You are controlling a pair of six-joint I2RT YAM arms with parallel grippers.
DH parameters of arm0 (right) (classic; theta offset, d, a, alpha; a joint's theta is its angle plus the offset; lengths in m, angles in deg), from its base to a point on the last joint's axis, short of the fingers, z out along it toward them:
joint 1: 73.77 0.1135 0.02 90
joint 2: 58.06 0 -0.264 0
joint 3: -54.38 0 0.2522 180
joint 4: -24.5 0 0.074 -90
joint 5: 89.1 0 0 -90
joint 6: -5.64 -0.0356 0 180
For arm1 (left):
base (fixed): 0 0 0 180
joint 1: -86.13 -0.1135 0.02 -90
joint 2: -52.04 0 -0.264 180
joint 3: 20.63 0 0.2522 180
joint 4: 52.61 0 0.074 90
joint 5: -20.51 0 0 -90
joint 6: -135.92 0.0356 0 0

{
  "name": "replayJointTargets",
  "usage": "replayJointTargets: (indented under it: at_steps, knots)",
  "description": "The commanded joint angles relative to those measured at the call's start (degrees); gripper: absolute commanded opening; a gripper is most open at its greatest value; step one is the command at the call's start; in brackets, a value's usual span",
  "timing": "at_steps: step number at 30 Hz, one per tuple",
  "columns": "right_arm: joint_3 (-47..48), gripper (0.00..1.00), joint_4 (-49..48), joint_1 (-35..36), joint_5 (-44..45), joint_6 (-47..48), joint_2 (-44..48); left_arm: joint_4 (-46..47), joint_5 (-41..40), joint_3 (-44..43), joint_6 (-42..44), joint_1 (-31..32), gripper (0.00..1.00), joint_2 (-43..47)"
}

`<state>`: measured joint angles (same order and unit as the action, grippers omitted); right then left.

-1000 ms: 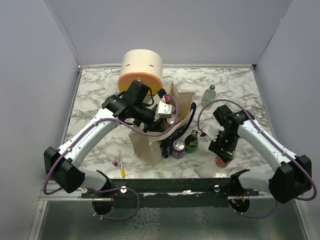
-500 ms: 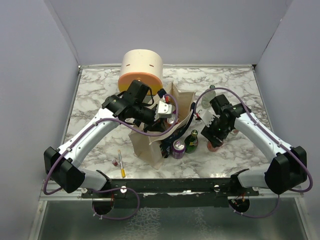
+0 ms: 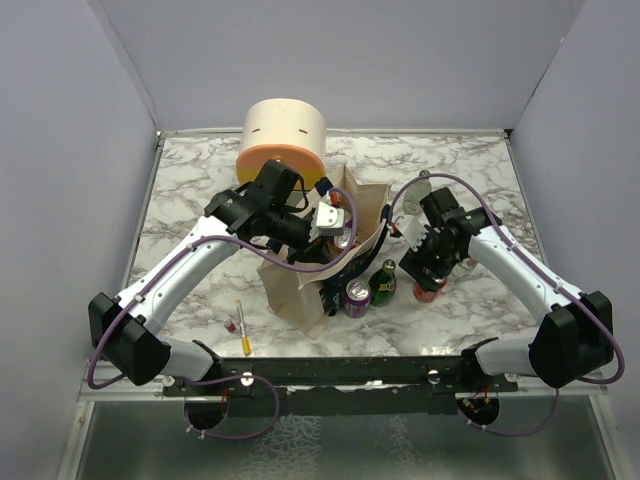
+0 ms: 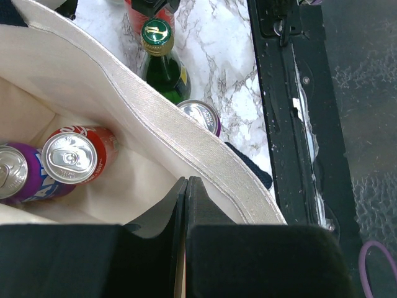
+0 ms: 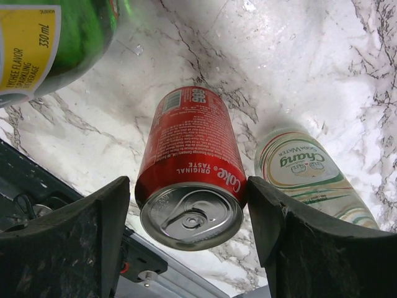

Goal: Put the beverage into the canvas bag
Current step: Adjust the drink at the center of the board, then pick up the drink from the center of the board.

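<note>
The beige canvas bag [image 3: 300, 290] stands open in the middle of the table. My left gripper [image 3: 335, 225] is shut on its rim [image 4: 155, 118] and holds the mouth open. Inside lie a red can [image 4: 77, 155] and a purple can [image 4: 15, 174]. My right gripper [image 3: 428, 275] is open around a red Coke can [image 5: 189, 186], which sits between its fingers [image 5: 80, 248]. The can is to the right of the bag, beside a green bottle [image 3: 383, 283]. I cannot tell whether the can is off the table.
A purple can [image 3: 357, 297] stands against the bag's front. A Chang soda bottle [image 5: 304, 171] stands right by the Coke can. A cream-and-orange drawer box [image 3: 283, 140] is behind the bag, a clear bottle [image 3: 420, 185] at back right, a yellow pen [image 3: 242, 328] at front left.
My right gripper has moved left and away from the table's front edge with the Coke can in it, closer to the green bottle and the bag. The left arm has not moved.
</note>
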<state>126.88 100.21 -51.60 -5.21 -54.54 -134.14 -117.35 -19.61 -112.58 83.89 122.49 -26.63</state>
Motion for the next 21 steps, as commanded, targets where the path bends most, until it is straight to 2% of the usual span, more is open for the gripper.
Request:
replayJointTargets:
  at_steps: [1, 12, 17, 21]
  knots:
    - [-0.2, 0.75, -2.2, 0.0, 0.5, 0.6, 1.2, 0.8, -0.2, -0.7, -0.1, -0.3, 0.00, -0.7]
    - [-2.9, 0.76, -2.8, -1.8, 1.0, 1.4, 2.4, 0.7, -0.1, -0.2, -0.1, -0.3, 0.00, -0.1]
    - [-3.4, 0.73, -3.0, -2.8, 0.8, 2.0, 2.6, 0.7, -0.2, -0.1, 0.0, -0.3, 0.00, 0.0]
    - [-2.7, 0.66, -3.1, -3.4, 0.0, 2.0, 2.9, 0.7, -0.4, -0.2, 0.0, -0.3, 0.00, 0.0]
